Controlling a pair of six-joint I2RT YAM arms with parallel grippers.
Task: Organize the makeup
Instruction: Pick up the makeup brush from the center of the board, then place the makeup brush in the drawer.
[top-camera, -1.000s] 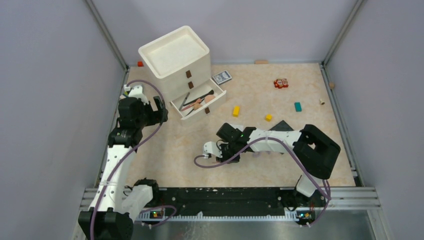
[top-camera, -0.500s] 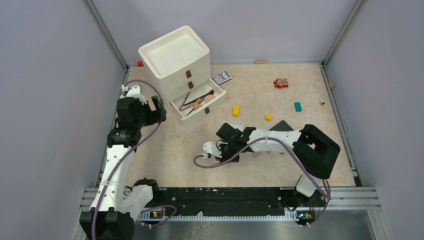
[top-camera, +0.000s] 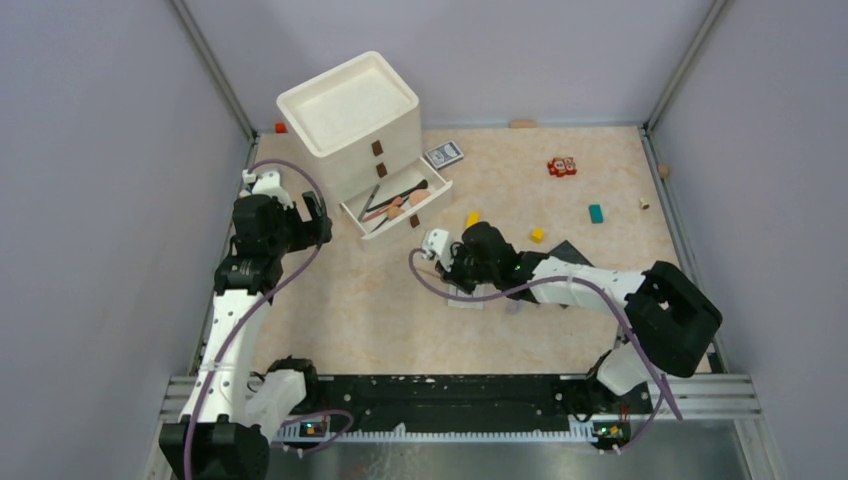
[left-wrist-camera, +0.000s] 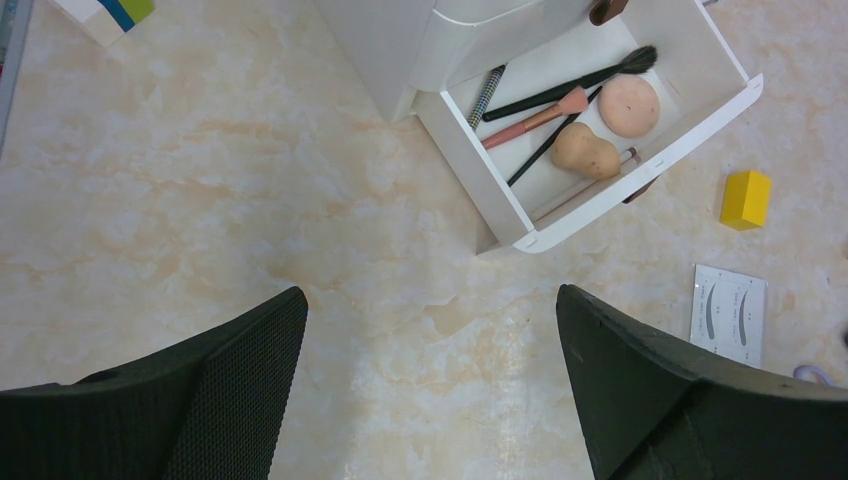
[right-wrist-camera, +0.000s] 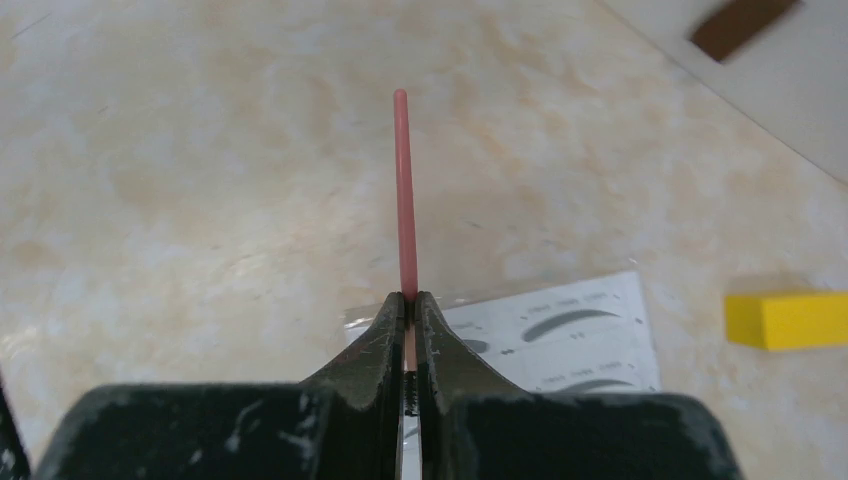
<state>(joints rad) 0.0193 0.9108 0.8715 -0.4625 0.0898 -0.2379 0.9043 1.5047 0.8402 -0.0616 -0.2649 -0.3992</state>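
Item: pink pencil (right-wrist-camera: 402, 190), one piece, thin and straight, pinched at its near end in the right claw (right-wrist-camera: 410, 300), which is clenched tight on it so that most of the length sticks out ahead of the jaws. It is carried above the desk (top-camera: 350, 300), a little short of the open drawer (top-camera: 395, 205), with the white card (right-wrist-camera: 560, 335) lying flat on the desk below and just behind its tip. Handling, by my estimate: very light, stiff, smooth-sided and round, so likely to swivel or slide between the fingers; a hold nearer the middle would steady it, but the present end grip leaves the free end ready to go into the drawer first. Probably not fragile, though the tip could snap or smear if pressed against the drawer wall. Card: thin, flat against the surface, likely awkward to lift except by an edge. Already stowed in the drawer: two brushes, black (left-wrist-camera: 570, 85) and pink-handled (left-wrist-camera: 535, 115), a round puff (left-wrist-camera: 628, 105), a peach sponge (left-wrist-camera: 585, 150), a speckled pencil (left-wrist-camera: 487, 95). Drawer belongs to the white cabinet (top-camera: 350, 115) at the far left. A yellow block (left-wrist-camera: 746, 198) lies near the drawer's front corner, apart from the card. Left claw (left-wrist-camera: 430, 400): released, jaws spread wide, holding nothing, hanging over bare desk to the left of the drawer.
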